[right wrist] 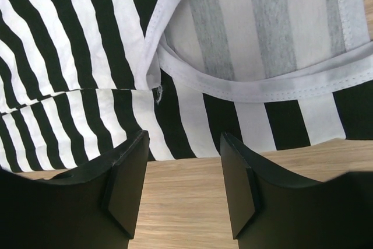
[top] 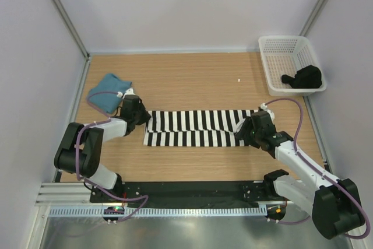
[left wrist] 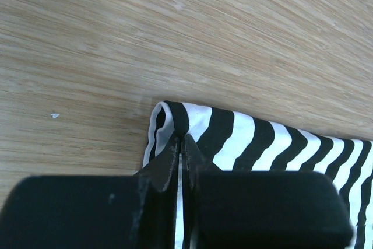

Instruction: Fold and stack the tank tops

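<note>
The left arm (top: 87,144), white links with black joints, bends sharply at its elbow and reaches to the left end of the black-and-white striped cloth tank top (top: 195,126). There the left gripper (left wrist: 180,144) has its black fingers pressed together, pinching the cloth's corner. The right arm (top: 303,164) stretches low to that top's right end. The right gripper (right wrist: 183,155) holds its fingers (right wrist: 125,185) apart, tips at the cloth's edge.

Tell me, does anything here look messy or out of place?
Nothing much: the striped tank top lies flat, the teal tank top sits folded, and only a tiny white speck dots the table.
</note>
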Action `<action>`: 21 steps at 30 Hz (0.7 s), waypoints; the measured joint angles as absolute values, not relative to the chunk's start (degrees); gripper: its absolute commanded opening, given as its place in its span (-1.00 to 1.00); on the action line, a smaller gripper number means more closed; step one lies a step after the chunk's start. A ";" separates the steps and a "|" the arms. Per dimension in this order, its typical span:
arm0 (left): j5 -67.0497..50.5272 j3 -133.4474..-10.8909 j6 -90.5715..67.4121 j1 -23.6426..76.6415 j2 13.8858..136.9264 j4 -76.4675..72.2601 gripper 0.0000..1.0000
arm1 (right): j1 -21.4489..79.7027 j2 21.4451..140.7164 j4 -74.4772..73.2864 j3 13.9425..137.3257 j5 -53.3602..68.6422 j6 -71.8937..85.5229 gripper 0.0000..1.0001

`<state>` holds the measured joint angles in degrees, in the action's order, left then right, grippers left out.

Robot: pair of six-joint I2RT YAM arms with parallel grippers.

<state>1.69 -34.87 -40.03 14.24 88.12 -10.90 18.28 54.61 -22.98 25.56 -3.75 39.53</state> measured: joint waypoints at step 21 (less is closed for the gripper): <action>4.93 -36.77 -40.32 14.24 87.77 -11.73 0.03 | 18.28 59.44 -26.85 25.39 -8.49 48.38 0.10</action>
<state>4.93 -36.77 -40.32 14.24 87.77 -11.73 18.28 59.44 -26.85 25.39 -8.49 48.38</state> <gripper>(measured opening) 0.490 0.563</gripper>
